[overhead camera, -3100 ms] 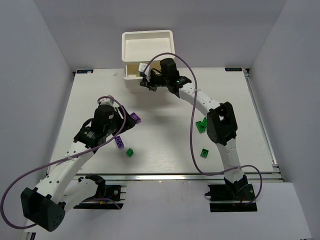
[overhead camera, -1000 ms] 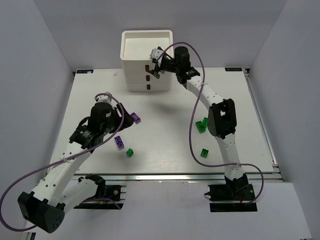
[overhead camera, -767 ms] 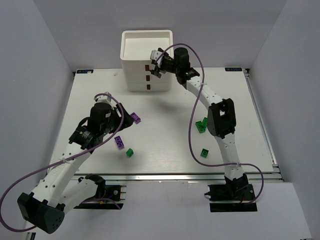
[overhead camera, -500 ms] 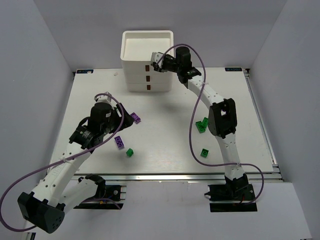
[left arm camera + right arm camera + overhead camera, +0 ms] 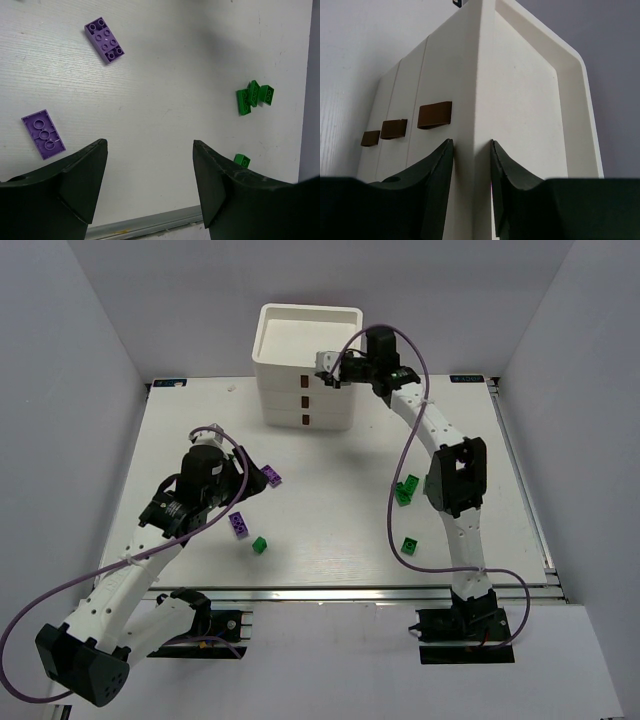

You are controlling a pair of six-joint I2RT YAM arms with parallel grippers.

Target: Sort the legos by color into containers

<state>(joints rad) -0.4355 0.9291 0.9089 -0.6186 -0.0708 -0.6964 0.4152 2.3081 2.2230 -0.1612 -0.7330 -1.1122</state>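
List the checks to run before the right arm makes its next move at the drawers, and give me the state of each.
1. One drawer is open to take bricks: not ok. All three brown handles sit flush on the drawer unit.
2. The right gripper is lined up on a handle: not ok. Its fingers straddle the unit's top front rim, beside the top handle.
3. The right gripper has a firm hold on that rim: ok.
4. The left gripper is open and holds nothing: ok.
5. All bricks are sorted: not ok. The purple bricks and green bricks lie on the table.
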